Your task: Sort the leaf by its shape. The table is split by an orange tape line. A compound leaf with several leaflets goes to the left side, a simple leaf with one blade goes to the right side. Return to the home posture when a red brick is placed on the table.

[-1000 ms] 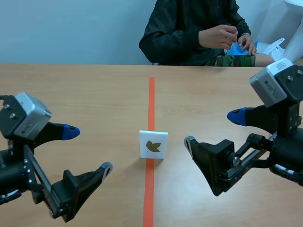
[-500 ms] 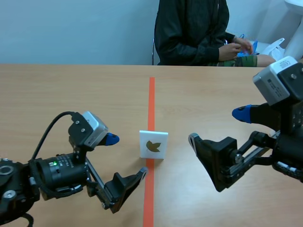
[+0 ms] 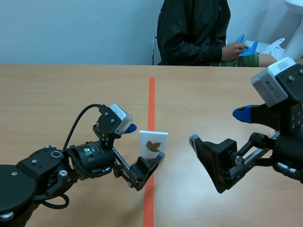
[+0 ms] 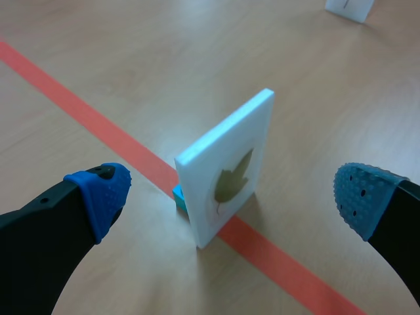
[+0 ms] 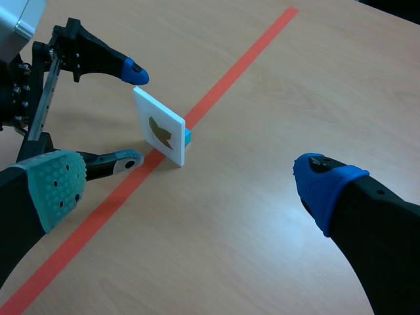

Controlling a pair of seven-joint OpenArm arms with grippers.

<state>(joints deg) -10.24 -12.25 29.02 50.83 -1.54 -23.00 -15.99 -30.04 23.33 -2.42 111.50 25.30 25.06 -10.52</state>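
The table (image 3: 71, 94) looks like smooth, light wood with a soft shine, and the tape line (image 3: 151, 101) on it is flat and dull. The leaf card (image 4: 226, 164) is white, smooth and stiff, like plastic or foam board. The left gripper (image 4: 231, 195) has dull black plastic fingers (image 4: 39, 236) with bumpy, rubbery blue pads (image 4: 102, 193).

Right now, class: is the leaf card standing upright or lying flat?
Upright. The leaf card stands on its edge on the orange tape line.
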